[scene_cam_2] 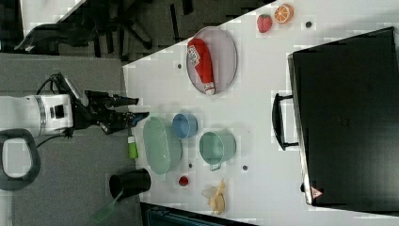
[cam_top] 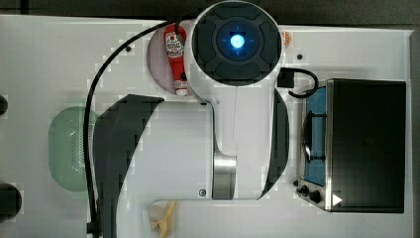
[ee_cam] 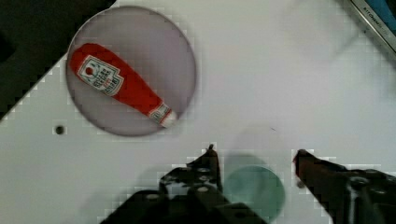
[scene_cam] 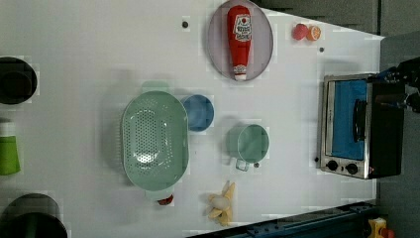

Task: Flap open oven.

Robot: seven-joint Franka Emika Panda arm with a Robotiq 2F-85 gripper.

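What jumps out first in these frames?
The oven at the left view's right edge, blue door shut. Next, the red ketchup bottle lying on a grey plate near the left view's top. The open tool hangs above the table with a green cup beneath it.

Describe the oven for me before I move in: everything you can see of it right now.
The oven is a boxy toaster oven with a black top, a silver metal-looking front frame and a blue flap door. A dark bar handle runs across the door, and two black knobs sit beside it on the front. The door looks shut, flush in its frame. The oven stands on the white table at the left view's right edge, apart from the cups and plate. Nothing visibly touches it apart from the table.
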